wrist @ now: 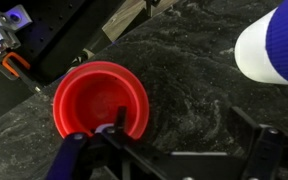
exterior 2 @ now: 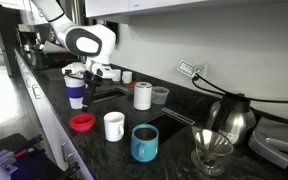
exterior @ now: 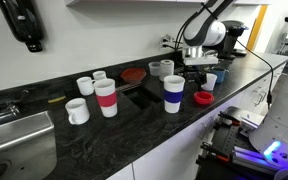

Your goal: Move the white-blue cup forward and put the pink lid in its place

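Observation:
The white-blue cup [exterior: 173,93] stands upright on the dark counter near its front edge; it also shows in the other exterior view [exterior 2: 76,90] and at the upper right of the wrist view [wrist: 274,45]. The pink lid [exterior: 203,98] lies rim up on the counter beside the cup, apart from it [exterior 2: 81,122] [wrist: 99,100]. My gripper [wrist: 184,135] is open and empty above the counter. One finger overlaps the lid's near rim and the other is over bare counter. In both exterior views the gripper [exterior: 196,68] [exterior 2: 96,72] hangs close to the cup and lid.
A red-banded cup [exterior: 106,98], white mugs [exterior: 77,111], a dark-red disc [exterior: 134,74], a grey cup [exterior: 165,70] and a small pale-blue cup [exterior: 211,81] stand around. A blue mug [exterior 2: 144,142], glass dripper [exterior 2: 211,150] and kettle [exterior 2: 234,120] sit further along. A sink [exterior: 14,140] is at one end.

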